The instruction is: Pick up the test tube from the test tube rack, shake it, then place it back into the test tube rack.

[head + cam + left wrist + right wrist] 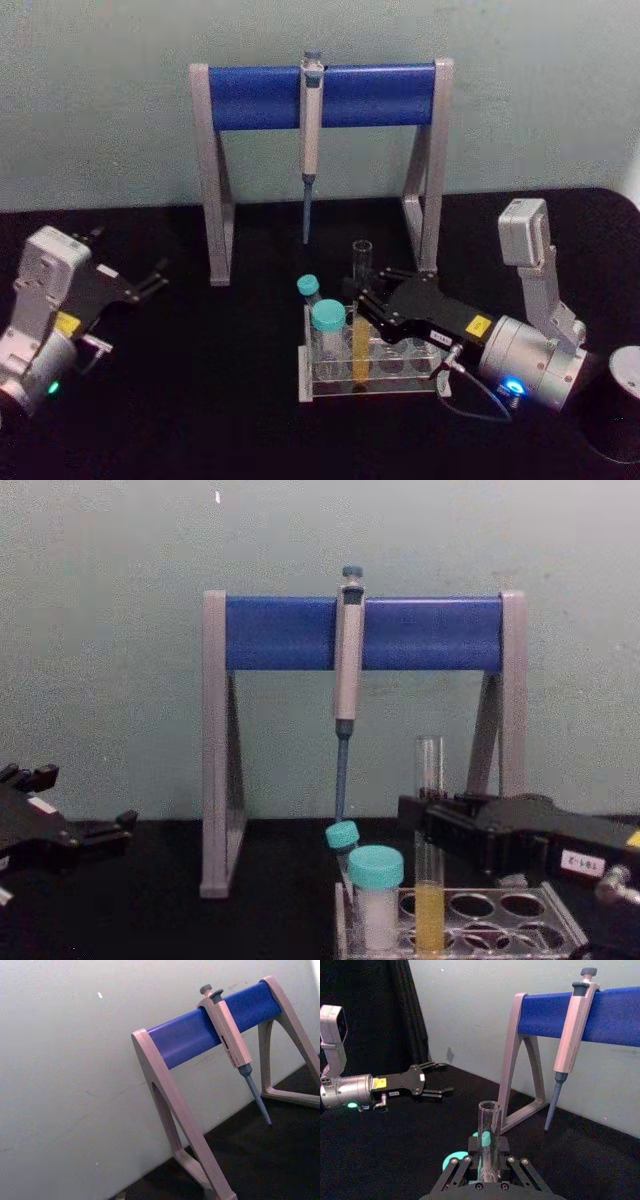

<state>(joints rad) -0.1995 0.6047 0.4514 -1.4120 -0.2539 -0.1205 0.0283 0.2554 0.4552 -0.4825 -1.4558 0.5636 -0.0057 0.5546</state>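
At your twelve o'clock, a grey-and-blue stand (pixel 322 95) carries a hanging pipette (pixel 311 130). Two teal-capped tubes (pixel 327 330) stand upright near centre. A dark cylinder (pixel 618 403) sits at four o'clock.

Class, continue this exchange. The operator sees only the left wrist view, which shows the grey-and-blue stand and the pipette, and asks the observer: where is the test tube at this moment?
Observer: The test tube stands upright in the test tube rack, with yellow liquid in its lower part.
Operator: Is either arm near it?
Observer: The right gripper is at the tube's middle, above the rack.
Operator: And the left one?
Observer: The left gripper hangs open over the left side of the black table, well away from the rack.
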